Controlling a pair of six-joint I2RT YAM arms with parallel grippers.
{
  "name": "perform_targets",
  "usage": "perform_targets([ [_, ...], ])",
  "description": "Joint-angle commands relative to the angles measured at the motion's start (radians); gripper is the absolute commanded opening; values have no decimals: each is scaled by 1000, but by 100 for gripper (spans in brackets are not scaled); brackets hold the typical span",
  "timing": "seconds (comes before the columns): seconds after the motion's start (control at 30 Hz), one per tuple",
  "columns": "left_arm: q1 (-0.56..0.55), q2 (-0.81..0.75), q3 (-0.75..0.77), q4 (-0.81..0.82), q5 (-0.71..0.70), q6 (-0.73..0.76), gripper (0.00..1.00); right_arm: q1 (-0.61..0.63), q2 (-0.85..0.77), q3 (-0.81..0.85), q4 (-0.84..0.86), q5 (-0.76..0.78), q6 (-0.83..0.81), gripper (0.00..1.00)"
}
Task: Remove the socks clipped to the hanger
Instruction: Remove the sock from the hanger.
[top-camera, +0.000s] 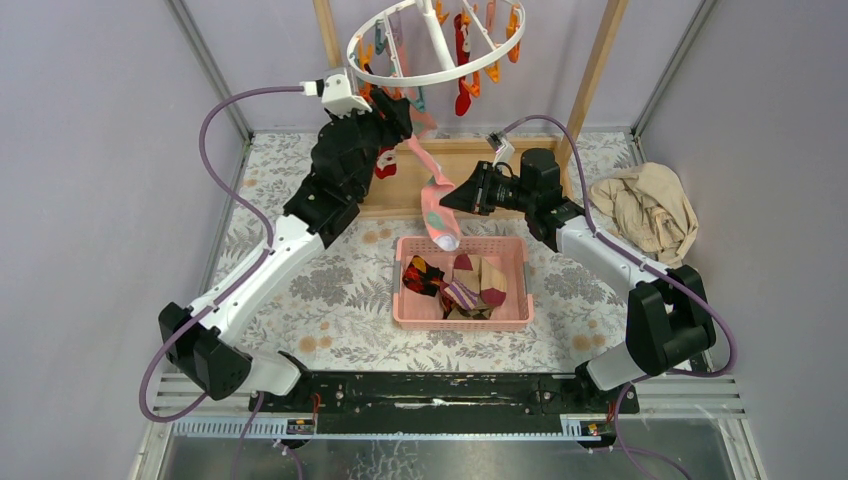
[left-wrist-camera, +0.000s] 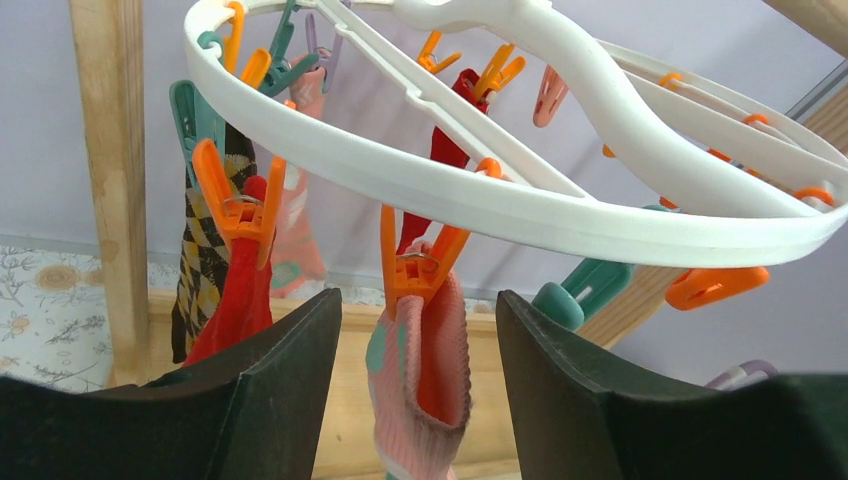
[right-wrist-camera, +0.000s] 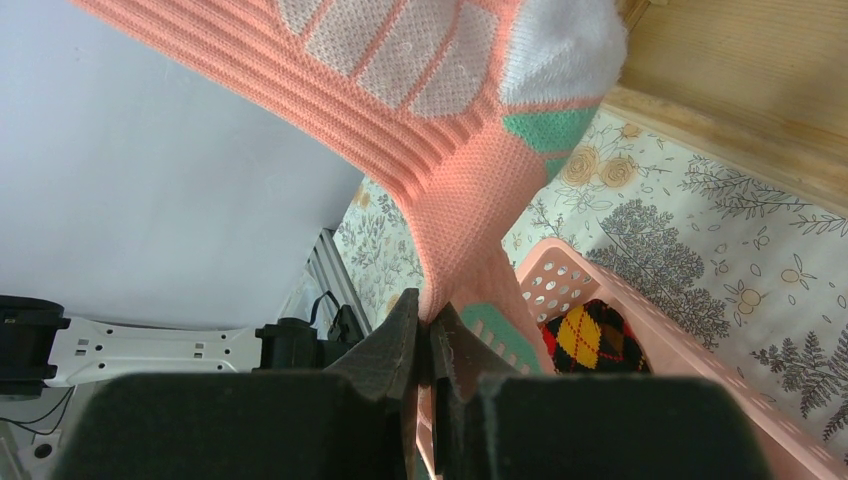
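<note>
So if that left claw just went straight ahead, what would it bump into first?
Most likely the pink sock, then the orange clip holding it to the hanger; depth is unclear.

Pale lilac walls (top-camera: 90, 120), floral tablecloth (top-camera: 330, 290), wooden frame (top-camera: 598, 60), soft even light.
</note>
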Motion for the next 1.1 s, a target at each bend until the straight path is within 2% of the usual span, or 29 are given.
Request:
perform_targets([
  [0.0, 8, 10, -46, 184, -52, 19, 65, 10, -18, 32, 55, -8, -2, 0],
  [0.47, 7, 2, -115, 400, -56, 92, 66, 10, -9, 23, 56, -8, -10, 0],
  [0.7, 8, 22, -102, 422, -79, 102, 67, 10, -6, 19, 52, -8, -16, 0],
  [1.07, 8, 60, -61, 415, -92, 107, 63, 10, -10, 12, 50, -9, -26, 0],
])
